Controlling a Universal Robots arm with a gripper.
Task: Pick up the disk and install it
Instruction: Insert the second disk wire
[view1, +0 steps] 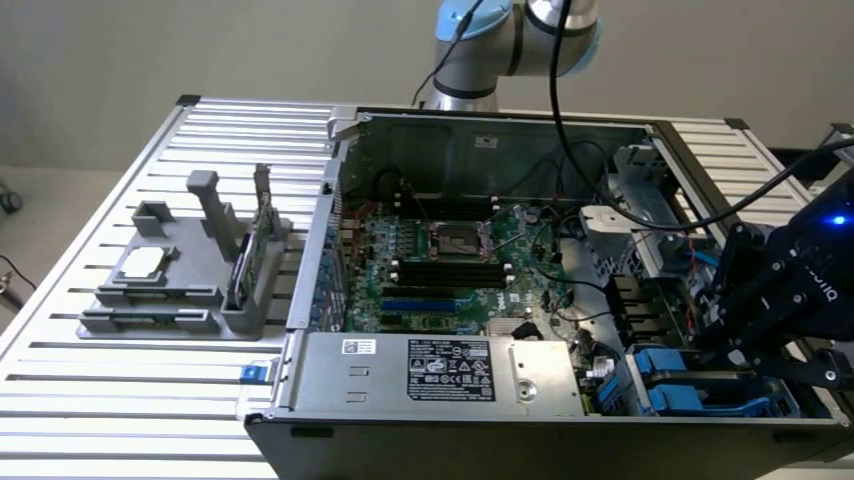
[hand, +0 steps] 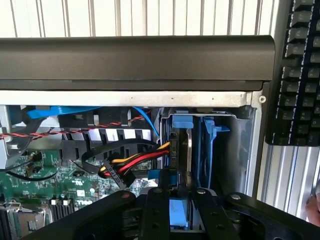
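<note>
One disk already standing in its bay

We see the disk (hand: 189, 150) set on edge between blue rails in the drive bay (hand: 235, 145) at the computer case's (view1: 400, 420) corner, so it can slide home. Our end effector (hand: 177, 210) straddles its top edge; whether it grips or has let go, we cannot tell.

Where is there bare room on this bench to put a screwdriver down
Bare slats lie left of the grey parts holder and between it and the open computer case, plus the bench's near-left corner. Inside the case is crowded, especially around the pincer.
</note>
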